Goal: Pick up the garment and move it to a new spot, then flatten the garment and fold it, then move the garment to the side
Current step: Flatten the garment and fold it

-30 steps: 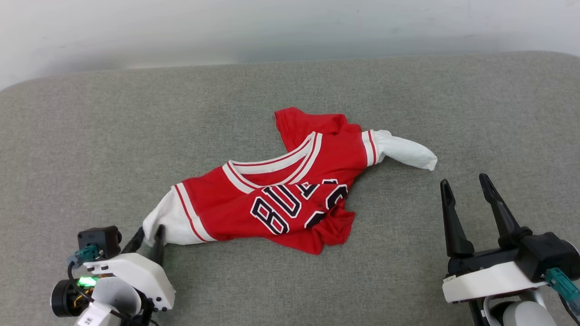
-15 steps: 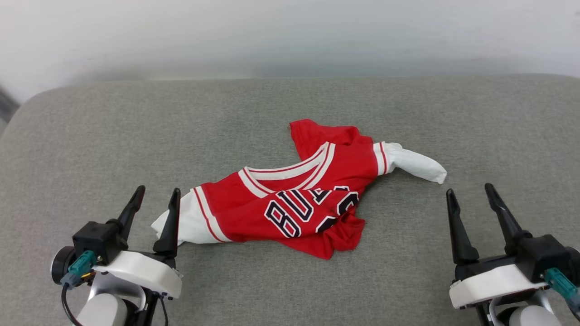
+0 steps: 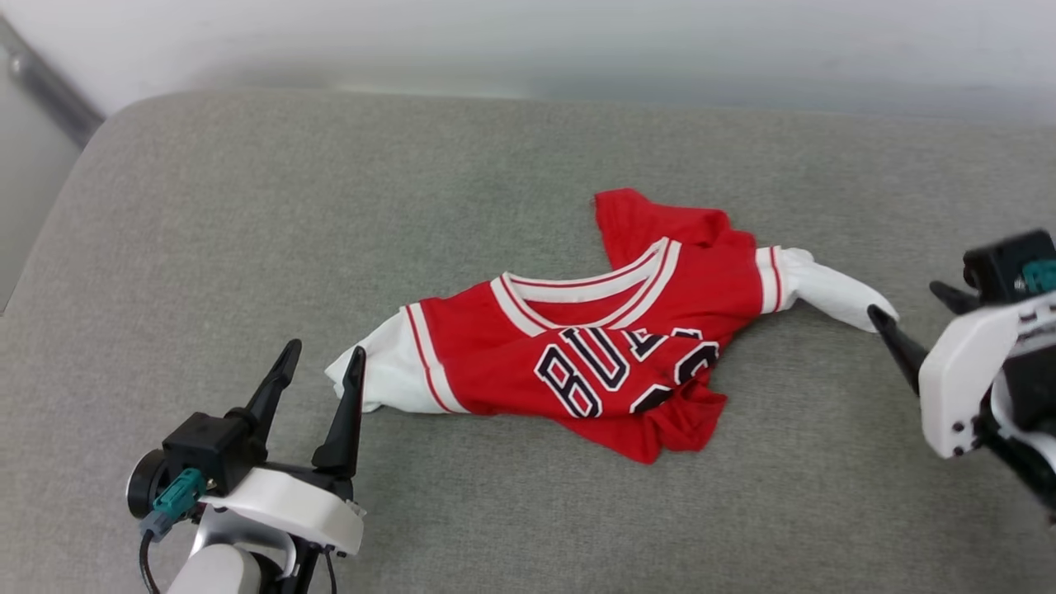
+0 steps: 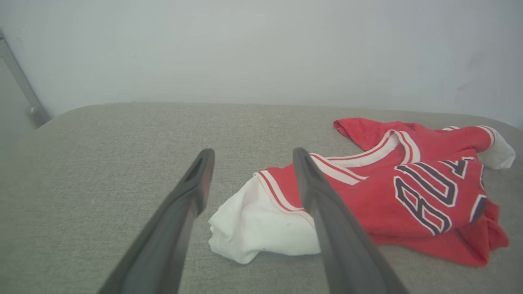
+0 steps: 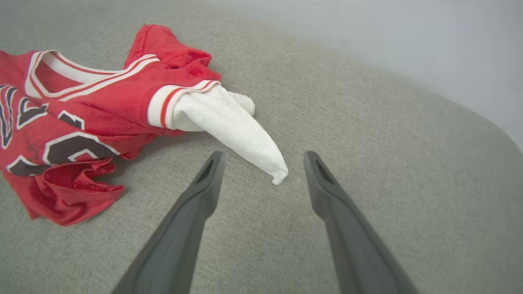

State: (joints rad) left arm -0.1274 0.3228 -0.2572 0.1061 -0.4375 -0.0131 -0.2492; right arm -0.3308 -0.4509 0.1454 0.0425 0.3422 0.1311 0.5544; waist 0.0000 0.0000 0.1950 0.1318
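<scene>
The garment (image 3: 610, 346), a red jersey with white sleeves and black lettering, lies crumpled on the grey cushioned surface (image 3: 247, 206). My left gripper (image 3: 325, 353) stands open just left of the garment's left white sleeve (image 3: 379, 384), not touching it. In the left wrist view the sleeve (image 4: 261, 220) lies past and between the left gripper's (image 4: 253, 153) spread fingers. My right gripper (image 3: 906, 299) is open at the right edge, its tips by the end of the right white sleeve (image 3: 833, 293). In the right wrist view that sleeve's tip (image 5: 269, 163) lies between the right gripper's (image 5: 264, 155) open fingers.
A pale wall (image 3: 528, 33) runs behind the surface. The surface's rounded left edge drops off near a grey bar (image 3: 49, 91) at the top left. Bare cushion stretches in front of and to the left of the garment.
My left gripper opened, let go of the left sleeve and drew back. My right gripper swung in toward the right sleeve's tip. The head camera shifted, so the garment sits further right in view.
</scene>
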